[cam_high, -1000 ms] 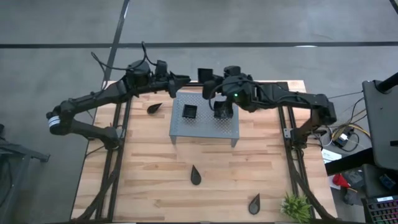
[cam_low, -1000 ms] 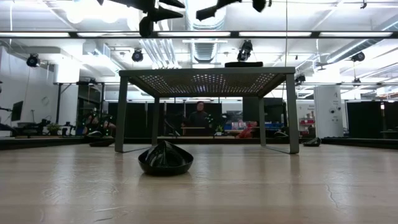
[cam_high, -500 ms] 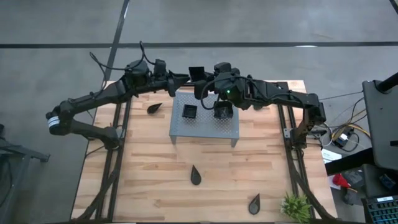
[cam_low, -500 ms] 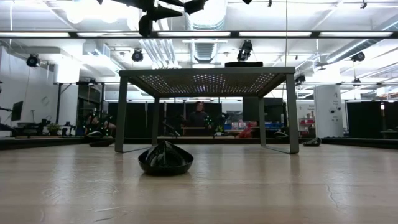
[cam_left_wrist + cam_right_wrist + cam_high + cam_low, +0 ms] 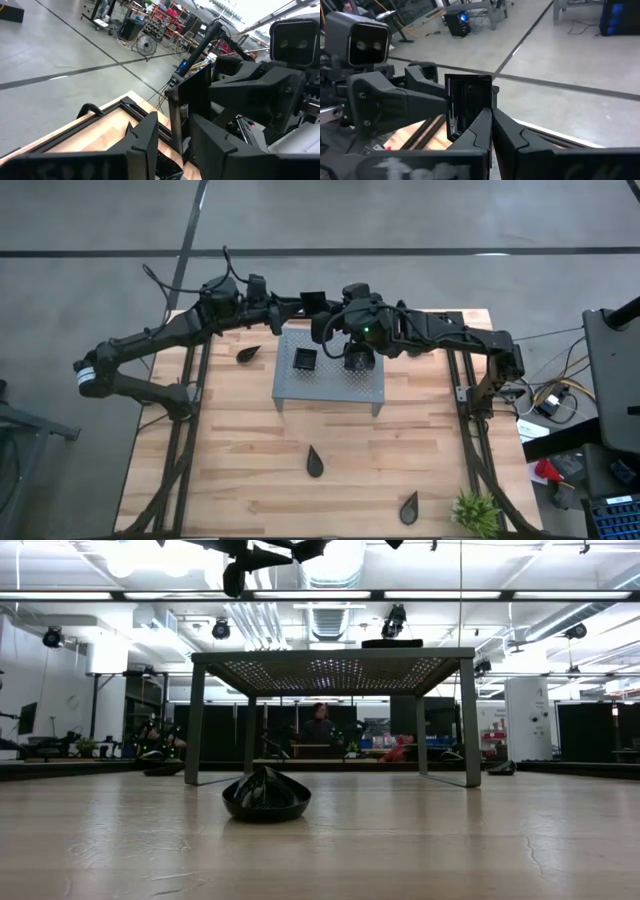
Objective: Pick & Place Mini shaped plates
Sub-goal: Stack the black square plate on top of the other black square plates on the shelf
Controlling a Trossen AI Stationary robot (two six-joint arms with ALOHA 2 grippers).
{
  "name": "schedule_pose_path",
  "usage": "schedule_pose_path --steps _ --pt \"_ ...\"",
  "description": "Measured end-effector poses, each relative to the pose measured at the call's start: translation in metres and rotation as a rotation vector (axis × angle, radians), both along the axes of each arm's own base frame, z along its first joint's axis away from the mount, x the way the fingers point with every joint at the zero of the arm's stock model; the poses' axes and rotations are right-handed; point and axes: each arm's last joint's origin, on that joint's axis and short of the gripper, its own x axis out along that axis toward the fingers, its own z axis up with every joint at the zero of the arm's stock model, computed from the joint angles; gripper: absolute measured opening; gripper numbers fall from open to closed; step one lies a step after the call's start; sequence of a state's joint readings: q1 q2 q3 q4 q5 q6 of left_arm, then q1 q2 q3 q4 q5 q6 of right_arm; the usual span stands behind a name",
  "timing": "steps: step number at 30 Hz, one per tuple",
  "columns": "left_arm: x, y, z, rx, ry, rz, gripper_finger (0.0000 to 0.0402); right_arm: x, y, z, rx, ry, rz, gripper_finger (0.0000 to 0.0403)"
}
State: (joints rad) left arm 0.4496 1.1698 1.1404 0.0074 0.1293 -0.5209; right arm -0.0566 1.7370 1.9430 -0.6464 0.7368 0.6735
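No brand, label or writing can be read anywhere on the arms, the dishes or the rack.

Both arms meet in the air above the far edge of the rack (image 5: 329, 372). The right end effector (image 5: 322, 311) is clenched on the rim of a square plate (image 5: 313, 301), carrying it on edge: in the right wrist view the plate (image 5: 468, 102) stands upright, its hollow face turned toward that camera, its long sides running up and down. The left end effector (image 5: 296, 304) sits at the same plate from the other side; in the left wrist view its fingers (image 5: 145, 135) stand part-way apart on either side of the plate's edge (image 5: 176, 120), but whether they touch it cannot be told.

Two more square plates lie flat on the rack, side by side: the left one (image 5: 304, 360) and the right one (image 5: 357, 359), which is partly under the right arm. Four teardrop plates lie on the tabletop (image 5: 240, 450): one left of the rack (image 5: 247, 353) with its tip pointing toward the rack's far corner, one right of the rack, mostly hidden under the right arm, one in the middle of the near half (image 5: 315, 463) with its tip pointing away toward the rack, and one near the plant (image 5: 476, 512), (image 5: 408, 506) with its tip pointing away. The low view shows the middle one (image 5: 265, 797) in front of the rack's legs.

Against a second ago, the right arm has swung leftward, bringing the held plate up to the left end effector; half a second ago it was almost where it is now. The plates on the rack and tabletop have not moved.
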Motion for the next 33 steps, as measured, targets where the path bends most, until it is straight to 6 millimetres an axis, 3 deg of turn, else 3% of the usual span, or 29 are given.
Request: schedule_pose_path --steps 7,13,20,24,33 --pt "0.0 0.0 0.0 -0.002 0.001 -0.01 0.0072 0.001 0.001 0.001 0.005 -0.015 0.014 0.0008" --pt "0.001 -0.001 -0.001 -0.002 0.002 -0.029 0.001 0.001 0.001 0.002 -0.001 -0.012 0.028 0.0008" --pt "0.0 -0.001 -0.002 -0.042 0.009 -0.052 0.0001 -0.001 -0.005 0.001 0.017 -0.008 0.015 0.0017" --pt "-0.003 -0.003 -0.006 -0.11 0.047 -0.06 0.0001 -0.002 -0.01 -0.001 0.019 0.02 0.012 0.0053" --pt "-0.013 -0.008 -0.022 -0.26 0.215 -0.081 0.0 -0.006 -0.015 -0.002 -0.056 0.126 0.018 0.0178"
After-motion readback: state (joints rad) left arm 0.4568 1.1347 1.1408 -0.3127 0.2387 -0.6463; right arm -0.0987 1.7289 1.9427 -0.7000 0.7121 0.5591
